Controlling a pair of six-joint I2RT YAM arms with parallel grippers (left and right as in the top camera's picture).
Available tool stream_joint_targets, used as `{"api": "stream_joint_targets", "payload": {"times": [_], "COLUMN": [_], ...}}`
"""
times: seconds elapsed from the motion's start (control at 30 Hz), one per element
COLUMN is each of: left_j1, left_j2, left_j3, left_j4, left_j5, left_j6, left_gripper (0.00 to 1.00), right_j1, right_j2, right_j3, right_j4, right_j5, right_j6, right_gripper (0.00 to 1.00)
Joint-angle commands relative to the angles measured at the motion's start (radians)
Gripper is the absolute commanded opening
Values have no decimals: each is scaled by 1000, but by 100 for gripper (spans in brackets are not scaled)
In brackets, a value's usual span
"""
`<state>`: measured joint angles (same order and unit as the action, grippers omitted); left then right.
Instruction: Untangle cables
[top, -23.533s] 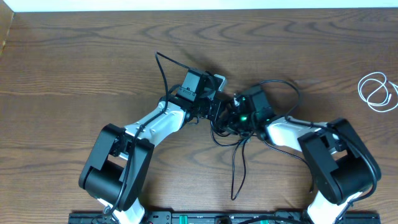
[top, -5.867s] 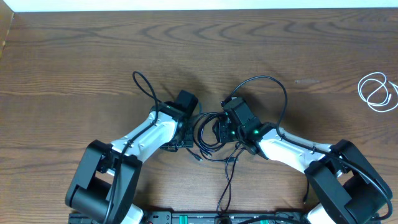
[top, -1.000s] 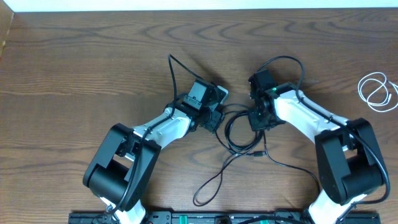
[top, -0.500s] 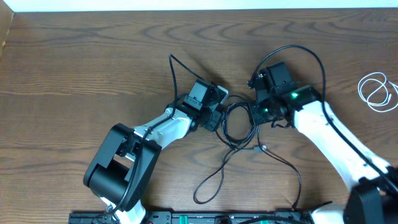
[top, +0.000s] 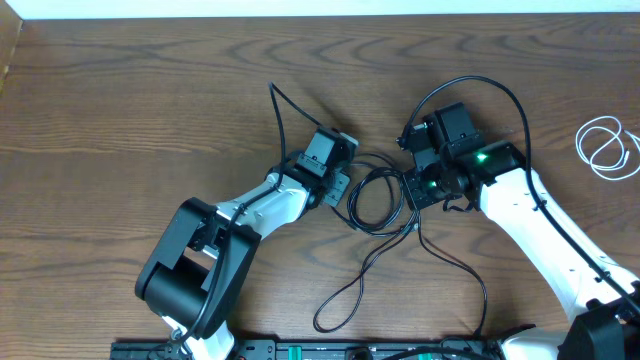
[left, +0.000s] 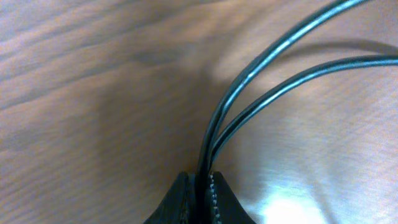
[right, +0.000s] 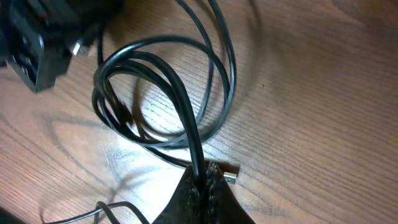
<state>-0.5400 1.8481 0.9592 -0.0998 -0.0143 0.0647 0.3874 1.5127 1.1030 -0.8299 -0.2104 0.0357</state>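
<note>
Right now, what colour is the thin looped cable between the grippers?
The cable is black, clearest in right wrist view.

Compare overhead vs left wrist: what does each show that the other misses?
Overhead only: the white cable coiled apart near the table's right edge, the right gripper at the black cable loops, and that cable's loose tail looping toward the near edge. Left wrist only: a close view of the left gripper pinched shut on two strands of black cable running side by side. Shared: black cable, left gripper, wooden table.
</note>
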Motion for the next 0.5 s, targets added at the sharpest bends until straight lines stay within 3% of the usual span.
{"api": "stream_joint_targets", "payload": {"times": [0.0,0.47], "left_j1": [26,244], "left_j2": [47,47], "left_j3": [-19,-18], "left_j4": [-31,-85], "left_j5": [-163,-151], "left_j6": [-42,-289], "left_gripper": [8,8], "right_j1": [-11,-206], "right_j2": [-53,-332], "right_j3": [7,13], "right_j4": [3,6], "right_j5": [-32,-107], "right_j6": [-26,5], "right_gripper": [1,1]}}
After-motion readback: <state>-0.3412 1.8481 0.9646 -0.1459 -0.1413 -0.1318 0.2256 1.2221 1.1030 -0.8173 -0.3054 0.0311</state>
